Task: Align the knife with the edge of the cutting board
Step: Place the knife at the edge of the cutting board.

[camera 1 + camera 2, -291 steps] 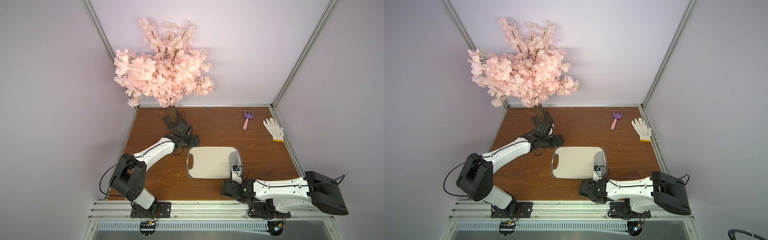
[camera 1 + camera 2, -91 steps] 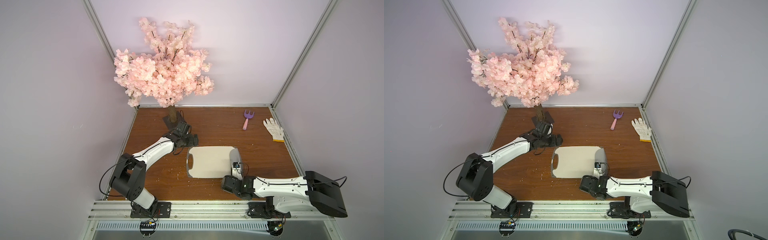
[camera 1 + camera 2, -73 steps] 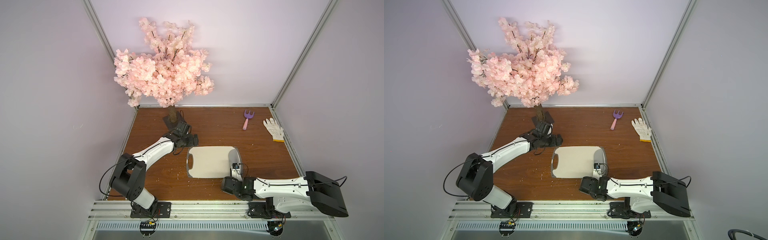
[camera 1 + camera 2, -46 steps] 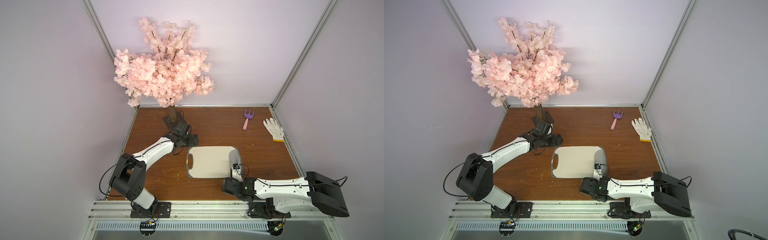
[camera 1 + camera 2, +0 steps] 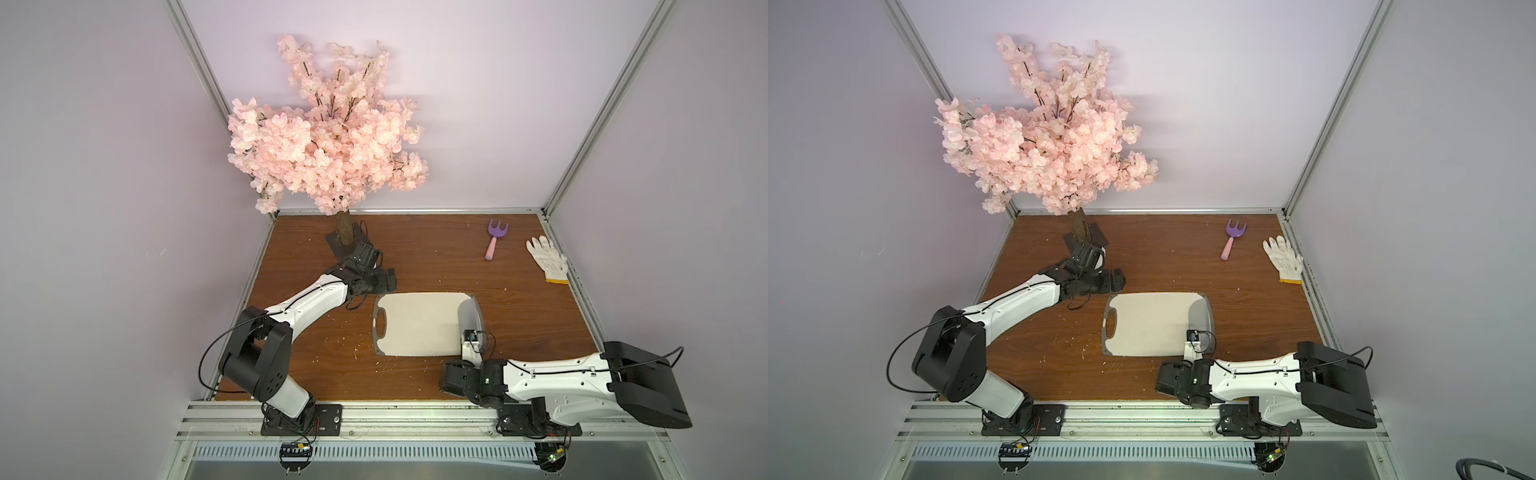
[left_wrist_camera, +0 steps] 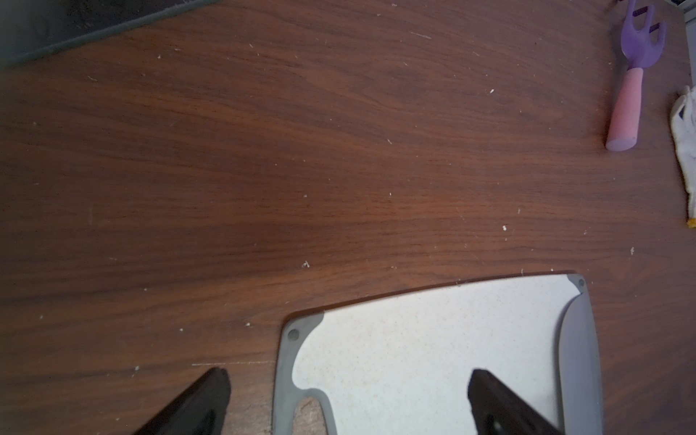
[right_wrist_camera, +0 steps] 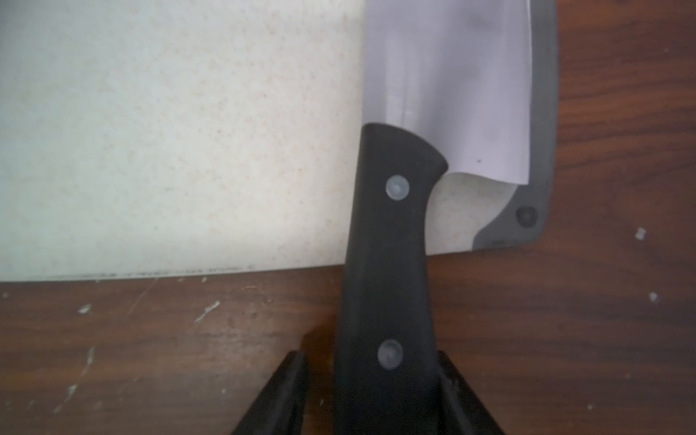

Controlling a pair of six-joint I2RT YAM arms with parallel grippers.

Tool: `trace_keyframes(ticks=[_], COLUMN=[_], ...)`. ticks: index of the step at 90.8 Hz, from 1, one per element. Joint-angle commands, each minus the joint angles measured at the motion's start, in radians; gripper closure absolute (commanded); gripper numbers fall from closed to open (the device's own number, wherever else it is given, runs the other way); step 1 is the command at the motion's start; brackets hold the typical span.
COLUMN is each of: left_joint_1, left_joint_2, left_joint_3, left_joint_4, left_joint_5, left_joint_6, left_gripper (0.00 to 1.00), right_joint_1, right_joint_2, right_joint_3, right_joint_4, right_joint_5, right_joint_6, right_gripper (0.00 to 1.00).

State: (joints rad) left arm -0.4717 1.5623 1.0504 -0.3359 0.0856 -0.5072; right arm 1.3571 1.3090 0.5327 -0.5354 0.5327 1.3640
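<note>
Evidently the knife [image 7: 444,94] is laid flat along the end rim of the cutting board [image 7: 169,132], its handle [image 7: 388,263] overhanging. The right gripper [image 7: 371,361] is parted astride that handle, the left gripper [image 6: 348,380] spread wide and empty; only withdrawal is judged left.

Top pair: you're high over the front rail [image 5: 415,411], looking steeply down toward the back wall [image 5: 478,104]; both top views hold the whole table [image 5: 415,249], barely offset sideways.
Left wrist: you're low over the table, near the cutting board [image 6: 414,357], looking along its far edge toward the toy fork [image 6: 627,101].
Right wrist: you're very close, sighting along the knife [image 7: 391,233] onto the cutting board's corner.
Shared: every view catches the cutting board's blade end.
</note>
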Motion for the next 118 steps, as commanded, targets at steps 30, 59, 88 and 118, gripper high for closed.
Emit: trace_keyframes(ticks=[30,59,88,118], left_joint_1=[0.011,0.011,0.011,0.012], left_joint_2=[0.003,0.002,0.005,0.002], left_joint_3=[-0.003,-0.002,-0.003,-0.003], left_joint_4=[-0.007,-0.007,-0.008,-0.008], left_joint_5=[-0.007,-0.01,-0.014,-0.015], left_joint_6=[0.018,0.019,0.019,0.019], left_gripper=[0.0,0.0,0.0,0.0], right_joint_1=[0.031,0.03,0.029,0.03], right_joint_2=[0.017,-0.013,-0.027,-0.027], right_joint_3=[-0.028,-0.045,-0.058,-0.055], right_joint_4=[-0.078,-0.098,-0.092,-0.082], right_joint_5=[-0.02,0.011,0.018,0.019], right_joint_6=[0.065,0.088,0.083,0.055], right_gripper=[0.62,0.7,0.71,0.68])
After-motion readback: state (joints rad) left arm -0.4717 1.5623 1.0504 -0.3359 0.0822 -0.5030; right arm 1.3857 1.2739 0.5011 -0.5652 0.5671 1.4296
